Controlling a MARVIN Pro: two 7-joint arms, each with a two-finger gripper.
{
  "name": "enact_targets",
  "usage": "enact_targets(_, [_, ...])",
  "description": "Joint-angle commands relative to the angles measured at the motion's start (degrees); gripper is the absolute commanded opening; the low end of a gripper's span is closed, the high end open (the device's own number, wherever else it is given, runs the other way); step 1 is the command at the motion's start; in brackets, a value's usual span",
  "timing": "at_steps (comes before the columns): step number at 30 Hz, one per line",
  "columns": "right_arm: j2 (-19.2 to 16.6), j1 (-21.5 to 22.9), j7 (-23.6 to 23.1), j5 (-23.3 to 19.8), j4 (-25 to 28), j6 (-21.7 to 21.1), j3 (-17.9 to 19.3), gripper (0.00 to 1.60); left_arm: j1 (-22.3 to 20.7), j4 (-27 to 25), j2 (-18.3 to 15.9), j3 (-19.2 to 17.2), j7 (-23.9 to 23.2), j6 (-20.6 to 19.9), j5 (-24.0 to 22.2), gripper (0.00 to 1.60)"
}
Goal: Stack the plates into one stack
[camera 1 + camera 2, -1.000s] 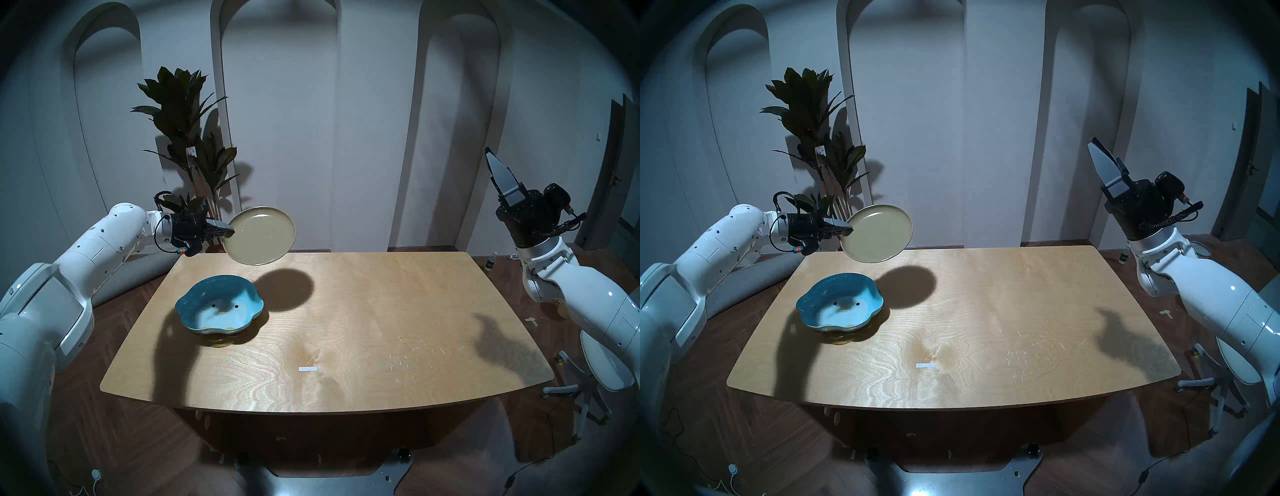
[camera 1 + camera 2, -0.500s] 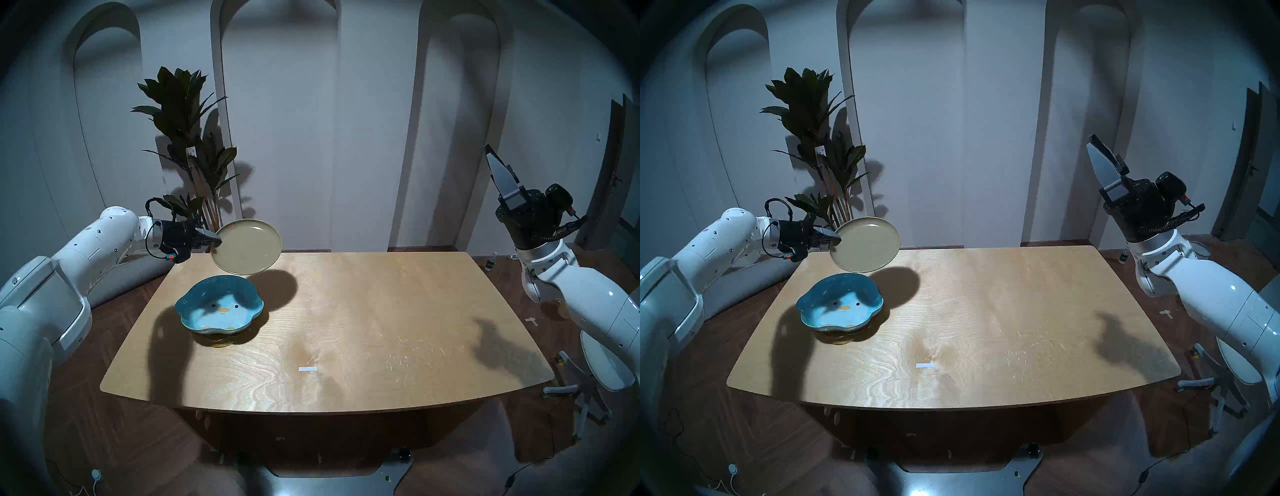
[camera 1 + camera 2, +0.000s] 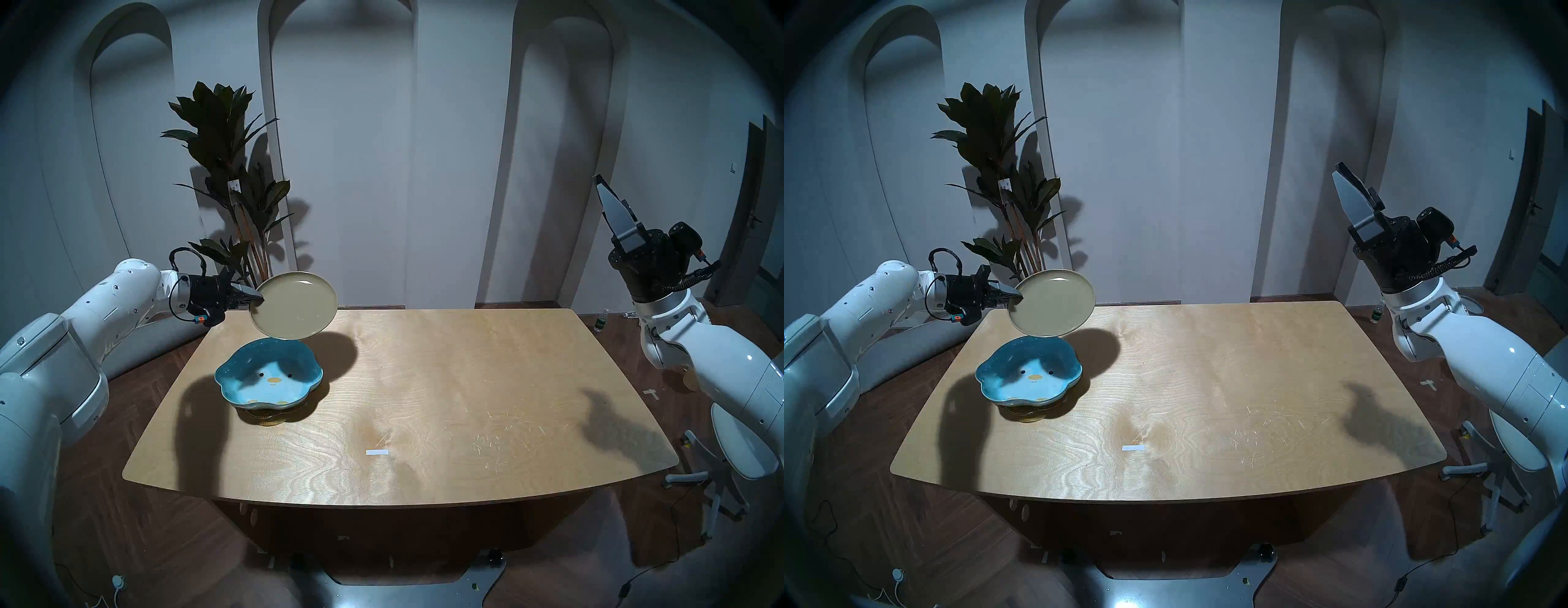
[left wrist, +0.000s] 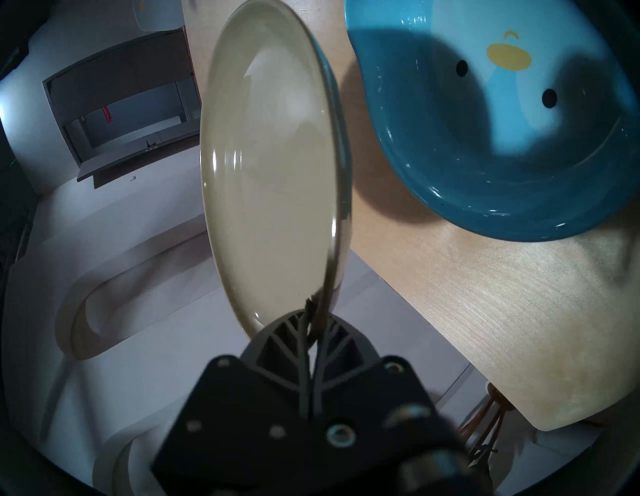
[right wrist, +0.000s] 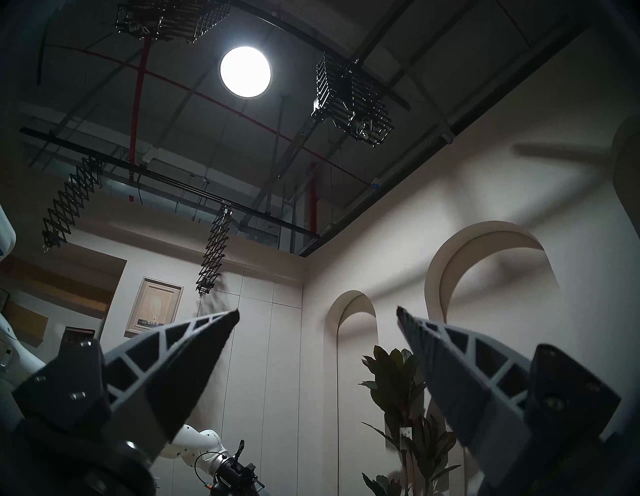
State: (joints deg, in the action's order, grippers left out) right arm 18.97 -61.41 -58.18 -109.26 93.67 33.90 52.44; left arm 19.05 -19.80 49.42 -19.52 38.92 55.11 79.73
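Observation:
My left gripper [image 3: 254, 297] [image 3: 1014, 296] [image 4: 313, 308] is shut on the left rim of the plain olive-beige plate [image 3: 295, 305] [image 3: 1052, 302] [image 4: 270, 166]. That plate hangs tilted in the air over the table's far left edge, just behind the blue penguin plate [image 3: 269, 377] [image 3: 1029, 373] [image 4: 498, 138]. The blue plate rests on an amber glass plate [image 3: 271, 415] [image 3: 1029, 414], of which only the lower rim shows. My right gripper [image 3: 604, 193] [image 3: 1344, 174] [image 5: 318, 313] is open and empty, raised high off the table's right side and pointing upward.
The wooden table [image 3: 466, 382] carries a small white label [image 3: 376, 452] near its front. A potted plant [image 3: 231, 170] stands behind the far left corner, close to my left wrist. A chair base [image 3: 700, 479] sits by the right edge.
My left arm has carried the beige plate leftward and down, so it now hangs close behind the blue plate. The right arm has barely moved.

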Motion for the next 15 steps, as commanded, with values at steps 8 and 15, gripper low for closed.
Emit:
enact_targets(8, [1.3, 4.8, 0.4, 0.1, -4.5, -5.8, 1.3, 1.60, 1.3, -0.7, -3.2, 2.8, 5.8, -0.1, -4.6, 0.00])
enact_targets(15, [3.1, 7.8, 0.3, 1.6, -7.2, -9.2, 1.5, 1.60, 2.4, -2.0, -4.2, 5.9, 7.3, -0.1, -5.8, 0.00])
